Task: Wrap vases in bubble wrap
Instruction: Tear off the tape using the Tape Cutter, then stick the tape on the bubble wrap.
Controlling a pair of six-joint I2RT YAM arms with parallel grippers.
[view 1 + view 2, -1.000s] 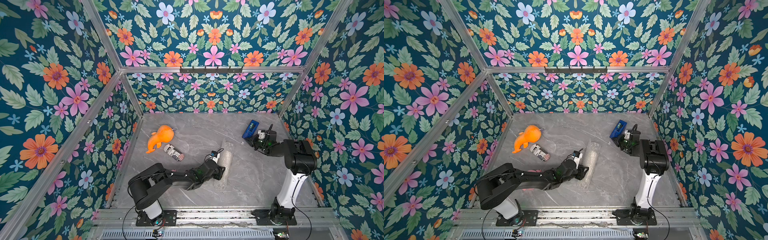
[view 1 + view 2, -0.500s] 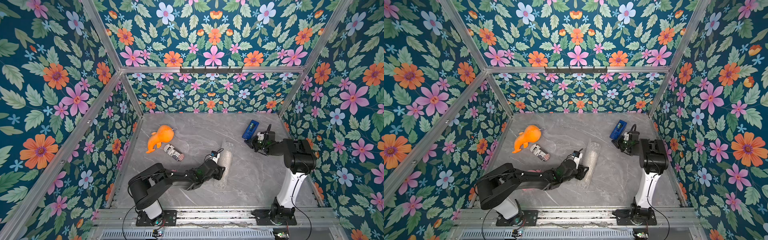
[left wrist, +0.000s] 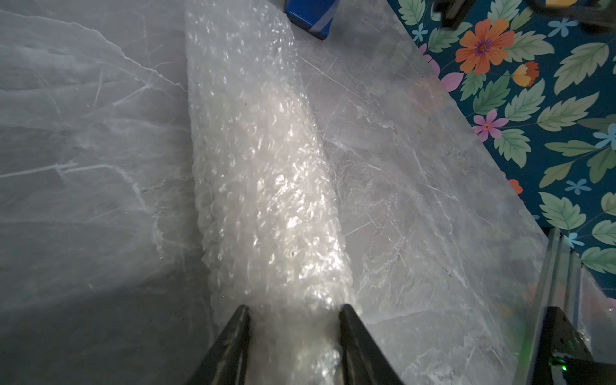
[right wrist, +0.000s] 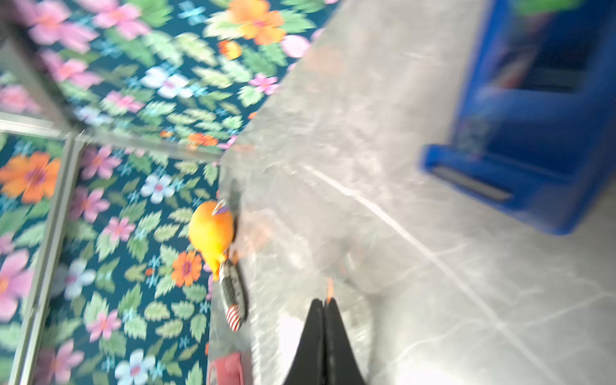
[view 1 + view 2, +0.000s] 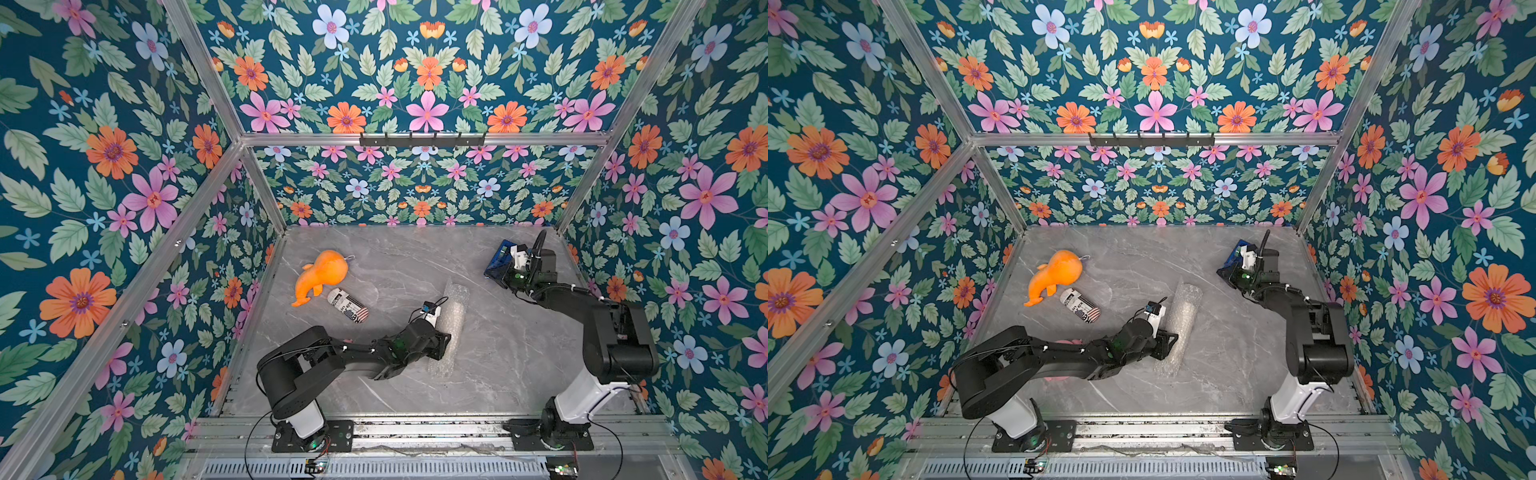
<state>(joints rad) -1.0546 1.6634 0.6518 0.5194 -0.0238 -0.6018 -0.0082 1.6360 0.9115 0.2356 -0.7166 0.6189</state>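
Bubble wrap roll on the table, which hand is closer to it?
Left. The left hand clamps the bubble wrap roll between its fingers; the right hand is shut and apart from it, over by the blue box.

Teal wallpaper printed with orange, pink and pale blue flowers covers all three walls. Aluminium frame bars run up the corners and across the back wall, carrying a black hook rail. The desk is grey veined marble, evenly lit, with aluminium rails along its near edge.

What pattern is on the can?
The can: black-and-white print, red-striped end; best in a top view.
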